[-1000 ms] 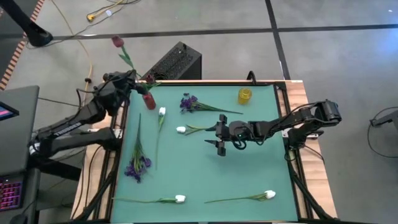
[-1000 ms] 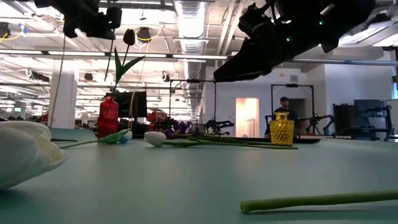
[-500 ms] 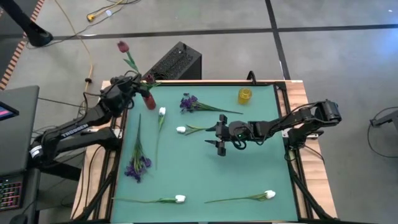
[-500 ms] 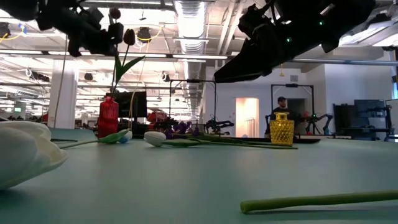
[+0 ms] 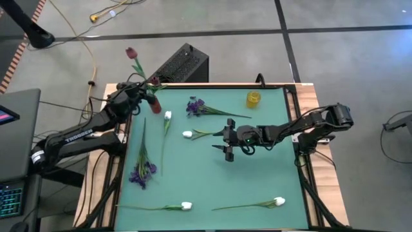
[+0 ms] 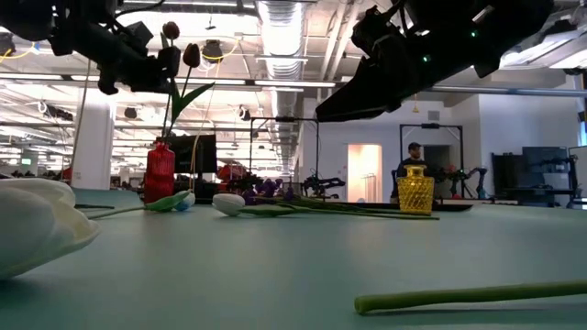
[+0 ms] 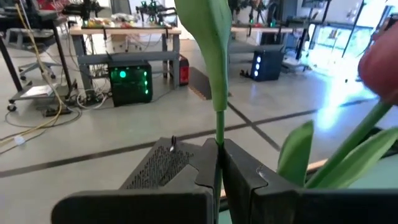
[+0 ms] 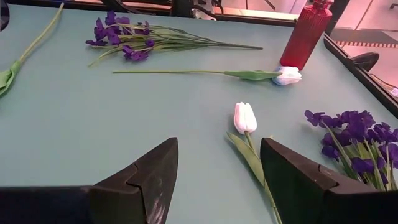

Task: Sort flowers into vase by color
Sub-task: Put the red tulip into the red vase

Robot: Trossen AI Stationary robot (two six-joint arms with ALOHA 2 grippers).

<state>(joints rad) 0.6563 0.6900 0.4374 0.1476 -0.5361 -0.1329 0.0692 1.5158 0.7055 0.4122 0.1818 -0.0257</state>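
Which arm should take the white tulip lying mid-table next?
Right. The right gripper hovers open beside that white tulip, which lies just ahead of its fingers in its wrist view. The left gripper is shut on the red tulip over the red vase.

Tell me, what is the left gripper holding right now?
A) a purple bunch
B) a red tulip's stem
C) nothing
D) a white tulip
B: the left gripper is shut on the thin green stem of the red tulip, above the red vase.
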